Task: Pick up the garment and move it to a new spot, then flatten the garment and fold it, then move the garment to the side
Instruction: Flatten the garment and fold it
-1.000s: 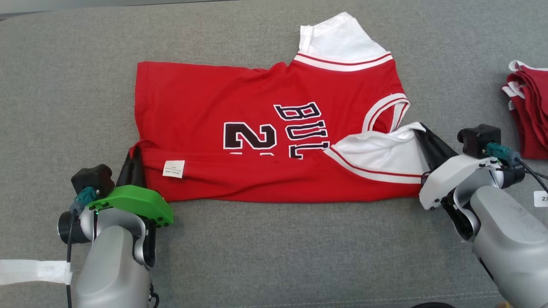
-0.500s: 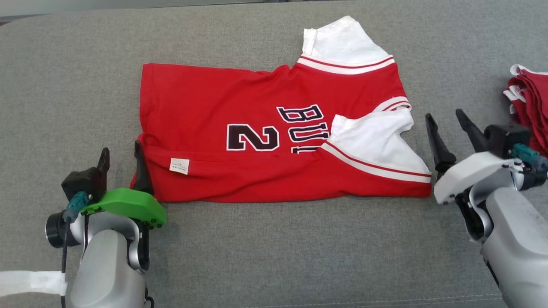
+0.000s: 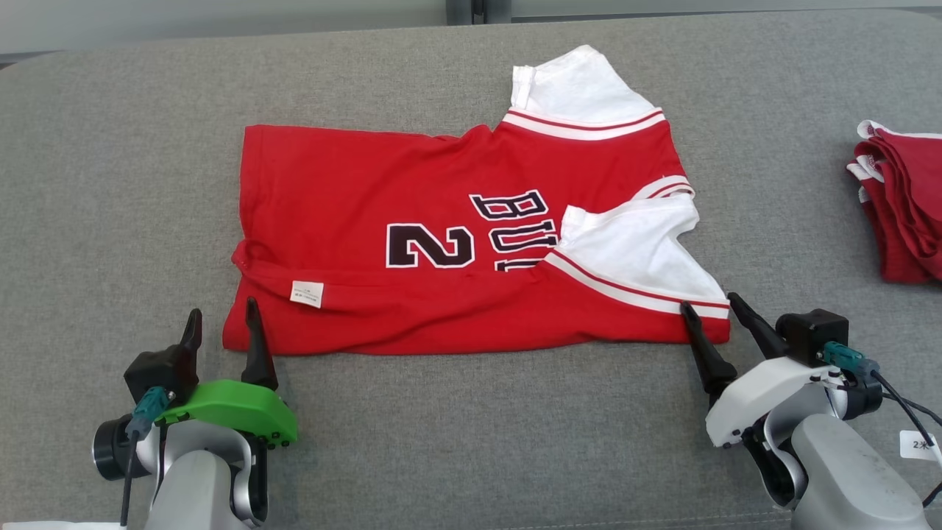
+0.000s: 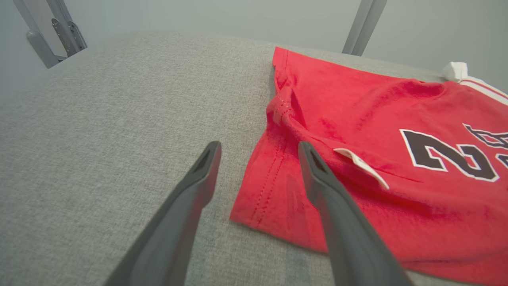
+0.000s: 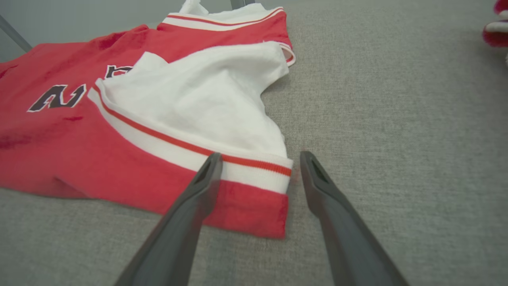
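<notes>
One garment [image 3: 353, 191]: red jersey, partly folded.
Left gripper [image 3: 223, 309]: jaws wide, empty, straddling hem corner.
Right gripper [image 3: 709, 302]: jaws wide, empty, straddling sleeve corner.

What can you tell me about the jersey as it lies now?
The jersey is red knit cloth with white sleeves, red-striped white trim, black white-edged lettering and a white label. It lies flat on the grey surface, near edge folded over its front. Ungripped; the open left tool and right tool straddle its near corners.
</notes>
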Robot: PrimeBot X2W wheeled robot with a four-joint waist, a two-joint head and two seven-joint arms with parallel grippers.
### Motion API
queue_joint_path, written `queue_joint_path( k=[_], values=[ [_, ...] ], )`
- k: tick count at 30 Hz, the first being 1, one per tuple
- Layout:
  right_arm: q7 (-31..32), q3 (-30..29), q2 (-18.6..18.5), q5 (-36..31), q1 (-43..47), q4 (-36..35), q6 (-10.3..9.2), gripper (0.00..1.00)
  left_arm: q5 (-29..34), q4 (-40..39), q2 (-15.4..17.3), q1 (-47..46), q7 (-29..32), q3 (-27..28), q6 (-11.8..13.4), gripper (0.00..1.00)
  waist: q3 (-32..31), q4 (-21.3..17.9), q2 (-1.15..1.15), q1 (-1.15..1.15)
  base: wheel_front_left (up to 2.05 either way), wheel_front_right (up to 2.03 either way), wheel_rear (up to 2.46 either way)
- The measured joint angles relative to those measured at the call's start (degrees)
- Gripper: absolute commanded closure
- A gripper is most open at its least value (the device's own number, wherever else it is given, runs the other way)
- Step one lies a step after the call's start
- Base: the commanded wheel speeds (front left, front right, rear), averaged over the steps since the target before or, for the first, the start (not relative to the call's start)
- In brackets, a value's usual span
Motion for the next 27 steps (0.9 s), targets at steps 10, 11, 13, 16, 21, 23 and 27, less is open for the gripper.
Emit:
queue_joint_path(
  k=[10,11,13,16,21,23,27],
  values=[
    [-0.46,0.13,1.05,-0.63,-1.15,7.00,-0.01,0.54,-0.21,-0.36,-0.01,0.34,0.00,-1.76,0.18,0.00,-0.15,1.52,0.00,0.00,0.00,0.00,0.00],
    [-0.47,0.51,1.08,-0.58,-1.38,7.33,-0.03,0.85,-0.21,-0.37,0.00,0.35,0.00,-1.71,0.18,0.00,-0.17,1.64,0.00,0.00,0.00,0.00,0.00],
    [-0.53,1.65,1.02,-0.02,-1.66,8.04,-0.04,1.00,-0.18,-0.38,0.01,0.35,0.00,-1.67,0.18,0.00,-0.18,1.78,0.00,0.00,0.00,0.00,0.00],
    [-0.52,2.88,1.02,1.04,-2.16,8.24,0.02,1.00,-0.11,-0.23,0.00,0.35,0.00,-1.58,0.18,0.00,-0.14,1.77,0.00,0.00,0.00,0.00,0.00],
    [-0.19,2.35,-1.00,1.89,-2.55,6.27,0.09,1.00,-0.67,0.90,0.01,0.27,0.00,-2.01,-1.05,0.00,0.16,1.33,0.00,0.00,0.00,0.00,0.00],
    [-0.18,1.98,-2.19,1.90,-2.61,5.48,0.08,1.00,-0.97,1.86,0.00,0.00,-0.01,-2.54,-1.87,0.00,0.31,1.05,0.00,0.00,0.00,0.00,0.00],
    [-0.16,2.33,-3.28,1.89,-2.87,4.30,0.03,1.00,-1.89,2.85,0.00,-1.12,0.00,-2.63,-1.97,0.00,0.86,0.28,0.00,0.00,0.00,0.00,0.00]
  ],
)
